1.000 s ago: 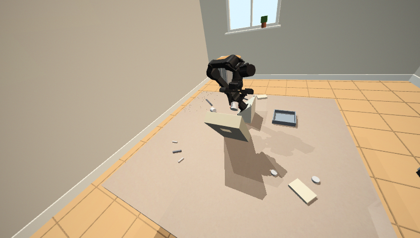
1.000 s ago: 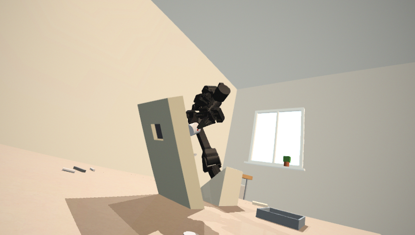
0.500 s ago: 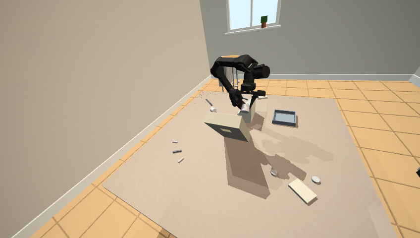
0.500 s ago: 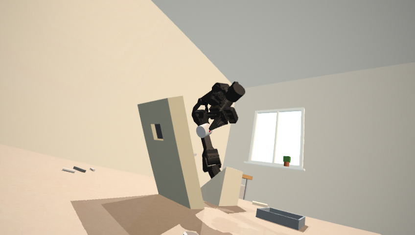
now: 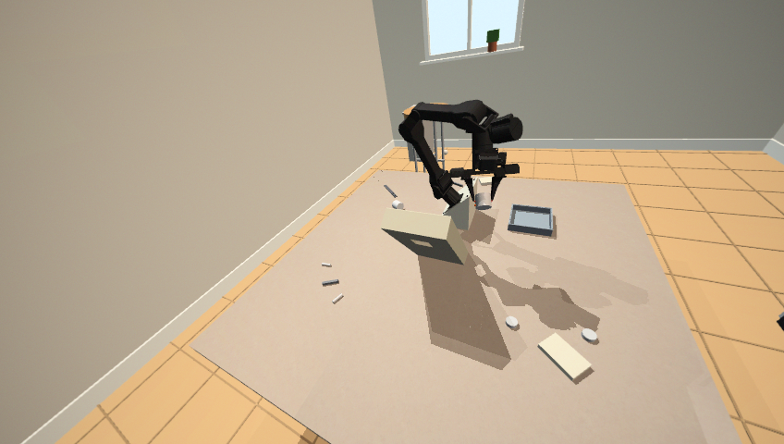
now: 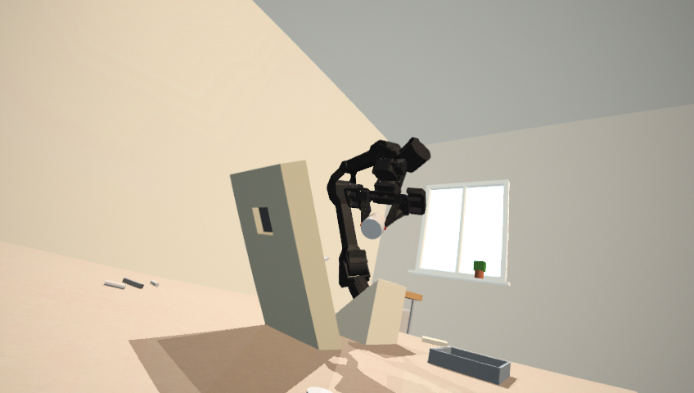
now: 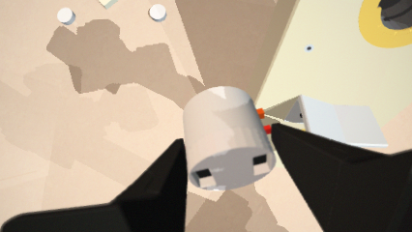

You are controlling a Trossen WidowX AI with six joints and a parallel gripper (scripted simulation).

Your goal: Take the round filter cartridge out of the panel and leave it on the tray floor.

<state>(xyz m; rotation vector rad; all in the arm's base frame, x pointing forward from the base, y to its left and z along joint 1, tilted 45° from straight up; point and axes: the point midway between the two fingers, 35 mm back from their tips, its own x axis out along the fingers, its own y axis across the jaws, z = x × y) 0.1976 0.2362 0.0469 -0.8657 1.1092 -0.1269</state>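
The white round cartridge (image 5: 483, 201) (image 6: 372, 227) (image 7: 224, 130) is out of the panel, held in the air. My gripper (image 5: 483, 199) (image 6: 373, 227) (image 7: 228, 138) is shut on its sides; in the wrist view the face with two dark slots points toward the camera. The leaning service panel (image 5: 418, 222) (image 6: 293, 253) (image 7: 329, 72) stands beside it, with its yellow-ringed opening empty of the cartridge in the wrist view. The blue-grey tray (image 5: 531, 219) (image 6: 468, 366) lies on the mat, lower and to the right of the gripper in the top and exterior views.
A wedge-shaped block (image 5: 460, 215) (image 6: 385, 311) stands at the arm's base, between panel and tray. A cream slab (image 5: 565, 356) and two white discs (image 5: 511, 321) (image 5: 589, 334) lie at the front right. Several small rods lie left of the panel.
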